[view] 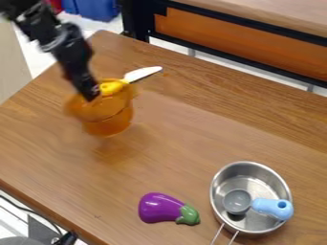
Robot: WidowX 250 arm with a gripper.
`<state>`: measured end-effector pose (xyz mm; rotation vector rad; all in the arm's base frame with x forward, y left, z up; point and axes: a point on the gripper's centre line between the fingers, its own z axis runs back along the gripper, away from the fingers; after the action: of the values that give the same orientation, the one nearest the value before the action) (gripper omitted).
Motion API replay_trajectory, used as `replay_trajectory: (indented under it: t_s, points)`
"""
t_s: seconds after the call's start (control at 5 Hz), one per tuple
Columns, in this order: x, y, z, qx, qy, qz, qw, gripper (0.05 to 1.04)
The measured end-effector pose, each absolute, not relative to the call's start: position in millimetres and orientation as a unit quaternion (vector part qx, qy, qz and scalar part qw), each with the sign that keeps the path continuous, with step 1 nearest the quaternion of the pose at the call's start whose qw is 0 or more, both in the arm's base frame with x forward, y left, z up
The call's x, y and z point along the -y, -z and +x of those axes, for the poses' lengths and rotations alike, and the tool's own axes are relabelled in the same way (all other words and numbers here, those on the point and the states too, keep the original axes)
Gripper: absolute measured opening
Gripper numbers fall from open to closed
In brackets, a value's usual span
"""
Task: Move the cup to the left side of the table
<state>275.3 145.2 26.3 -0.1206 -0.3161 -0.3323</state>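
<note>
"where's the translucent orange cup (pixel 110 117)?"

"well apart from the steel saucepan (pixel 222 191), up and left of it in the view."

"and the black gripper (pixel 91 94)?"

"same side of the saucepan, pinching the cup's rim."

"what's nearer?"

"purple toy eggplant (pixel 159 208) left of the saucepan, blue-handled scoop (pixel 271 207) inside it."
</note>
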Motion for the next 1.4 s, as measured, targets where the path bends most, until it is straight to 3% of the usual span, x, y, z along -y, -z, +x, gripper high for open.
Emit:
replay_trajectory:
  t_s: [0.2, 0.4, 1.0, 1.2, 1.4]
  points:
    - [-153.9, -6.8, 261.5, 0.145, 0.188, -0.038, 0.971, 0.058]
    - [-150.0, 6.1, 244.6, 0.133, 0.243, -0.048, 0.960, 0.059]
    - [-148.8, 11.5, 238.5, 0.118, 0.248, -0.041, 0.961, 0.080]
    - [-147.0, 11.1, 238.6, 0.121, 0.246, -0.047, 0.961, 0.222]
    - [-145.8, 7.4, 239.6, 0.117, 0.243, -0.061, 0.961, 0.452]
